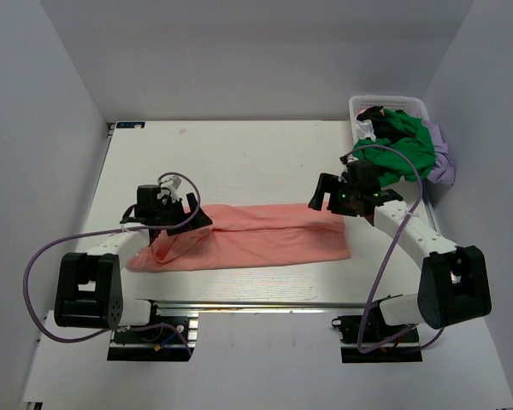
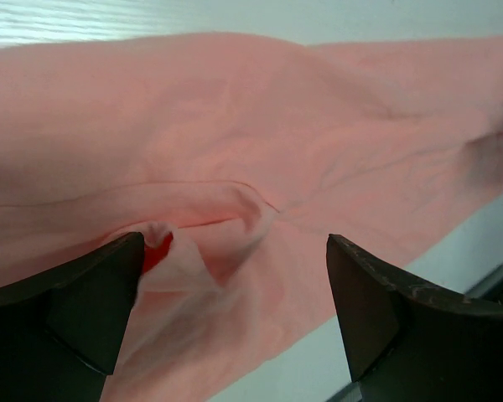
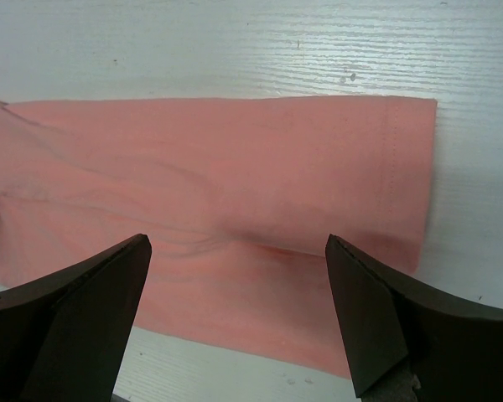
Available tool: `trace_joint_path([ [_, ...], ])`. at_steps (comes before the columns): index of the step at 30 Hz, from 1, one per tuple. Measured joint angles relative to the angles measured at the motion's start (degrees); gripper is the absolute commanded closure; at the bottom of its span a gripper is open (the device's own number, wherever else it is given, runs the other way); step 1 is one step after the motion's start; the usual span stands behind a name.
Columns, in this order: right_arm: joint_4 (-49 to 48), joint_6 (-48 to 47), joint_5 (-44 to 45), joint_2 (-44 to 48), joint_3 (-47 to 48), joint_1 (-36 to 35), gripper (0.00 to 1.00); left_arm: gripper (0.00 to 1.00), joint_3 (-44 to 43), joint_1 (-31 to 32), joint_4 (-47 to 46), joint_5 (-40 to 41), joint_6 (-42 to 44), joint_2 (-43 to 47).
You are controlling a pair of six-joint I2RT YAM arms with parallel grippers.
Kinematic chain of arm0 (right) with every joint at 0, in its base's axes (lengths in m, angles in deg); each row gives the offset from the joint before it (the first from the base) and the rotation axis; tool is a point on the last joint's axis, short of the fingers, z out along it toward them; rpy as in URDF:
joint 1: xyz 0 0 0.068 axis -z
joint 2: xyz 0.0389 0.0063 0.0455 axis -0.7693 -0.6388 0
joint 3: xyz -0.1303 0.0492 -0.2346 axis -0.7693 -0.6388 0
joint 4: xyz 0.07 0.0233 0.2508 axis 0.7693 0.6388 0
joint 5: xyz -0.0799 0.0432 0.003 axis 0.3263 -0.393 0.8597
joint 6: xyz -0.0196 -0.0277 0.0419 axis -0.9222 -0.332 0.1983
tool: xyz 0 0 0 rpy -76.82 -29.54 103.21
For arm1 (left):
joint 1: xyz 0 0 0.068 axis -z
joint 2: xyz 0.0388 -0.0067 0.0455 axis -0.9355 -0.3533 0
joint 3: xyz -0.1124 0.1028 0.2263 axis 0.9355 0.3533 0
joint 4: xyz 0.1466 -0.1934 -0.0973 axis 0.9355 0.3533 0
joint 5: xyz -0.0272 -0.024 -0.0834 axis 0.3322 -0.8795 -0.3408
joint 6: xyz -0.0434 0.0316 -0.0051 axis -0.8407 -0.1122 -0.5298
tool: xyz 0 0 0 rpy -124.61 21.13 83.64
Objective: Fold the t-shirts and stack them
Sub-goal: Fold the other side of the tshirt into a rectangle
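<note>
A salmon-pink t-shirt (image 1: 256, 239) lies on the white table, folded into a long band that runs left to right. My left gripper (image 1: 201, 220) hangs open over its left end. In the left wrist view the pink cloth (image 2: 235, 126) fills the frame, and a small puckered fold lies against the left finger (image 2: 84, 310). My right gripper (image 1: 319, 195) is open above the shirt's far right corner. The right wrist view shows the flat hemmed end (image 3: 235, 159) between the open fingers (image 3: 386, 327), which hold nothing. More t-shirts, green (image 1: 410, 145), lilac (image 1: 445, 162) and dark (image 1: 372, 114), are piled at the back right.
A white lattice basket (image 1: 359, 104) stands in the back right corner under the pile of shirts. Grey walls close in the table on the left, back and right. A metal rail (image 1: 256, 303) runs along the near edge between the arm bases.
</note>
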State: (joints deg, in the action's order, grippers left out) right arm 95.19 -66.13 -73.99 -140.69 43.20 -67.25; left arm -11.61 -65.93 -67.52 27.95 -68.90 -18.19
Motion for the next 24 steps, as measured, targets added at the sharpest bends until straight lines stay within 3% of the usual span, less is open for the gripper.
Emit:
trace_joint_path([
  [15,0.02,0.81,0.02,0.02,-1.79,0.00,0.10,0.01,4.83,11.52,15.67,-12.00,-1.05,7.50],
  [24,0.02,1.01,0.48,0.02,-1.79,0.00,0.10,0.01,-8.57,14.38,30.14,-10.38,0.90,11.17],
])
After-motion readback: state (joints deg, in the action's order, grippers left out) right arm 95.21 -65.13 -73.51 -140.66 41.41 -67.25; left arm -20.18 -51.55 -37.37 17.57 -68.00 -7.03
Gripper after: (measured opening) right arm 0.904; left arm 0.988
